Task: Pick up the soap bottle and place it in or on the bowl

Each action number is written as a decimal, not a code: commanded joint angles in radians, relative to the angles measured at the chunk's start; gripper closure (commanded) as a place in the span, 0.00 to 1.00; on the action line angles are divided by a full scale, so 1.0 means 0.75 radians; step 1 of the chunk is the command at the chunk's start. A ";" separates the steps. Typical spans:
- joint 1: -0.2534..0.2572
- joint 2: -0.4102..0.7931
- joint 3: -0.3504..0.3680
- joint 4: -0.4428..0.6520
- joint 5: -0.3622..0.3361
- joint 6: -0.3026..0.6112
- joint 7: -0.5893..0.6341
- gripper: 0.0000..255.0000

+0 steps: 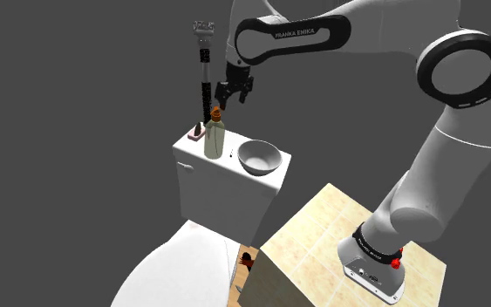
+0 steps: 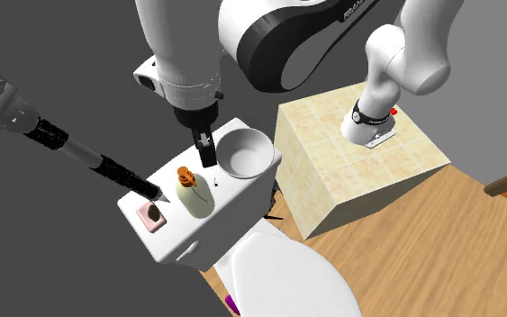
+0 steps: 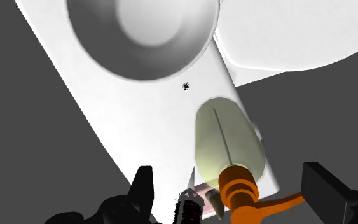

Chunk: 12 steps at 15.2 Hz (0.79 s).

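The soap bottle [image 1: 214,137] is pale green with an orange pump and stands upright on the white toilet tank lid [image 1: 228,171]. A white bowl [image 1: 258,157] sits beside it on the same lid, apart from it. My black gripper [image 1: 235,92] hangs open above the lid, over the gap between bottle and bowl, holding nothing. In the second exterior view the fingers [image 2: 204,147] hover just behind the bottle [image 2: 194,195] and next to the bowl [image 2: 247,151]. Looking along the gripper [image 3: 228,172], the bottle's pump [image 3: 240,191] lies between the spread fingers, untouched, with the bowl [image 3: 142,38] further off.
A pink soap dish [image 2: 152,214] holding a dark lump lies on the lid's far end past the bottle. A long black rod with a grey head [image 2: 62,144] slants down to that dish. Below the tank is the white toilet seat [image 2: 287,279]; my tan stand [image 2: 359,162] is alongside.
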 commanded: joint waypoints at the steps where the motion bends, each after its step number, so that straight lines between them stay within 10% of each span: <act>1: 0.016 0.120 0.004 0.135 -0.026 -0.014 0.035 0.00; 5: 0.047 0.337 -0.002 0.388 -0.067 -0.049 0.079 0.00; 12: 0.043 0.372 -0.007 0.317 -0.074 0.058 0.084 0.00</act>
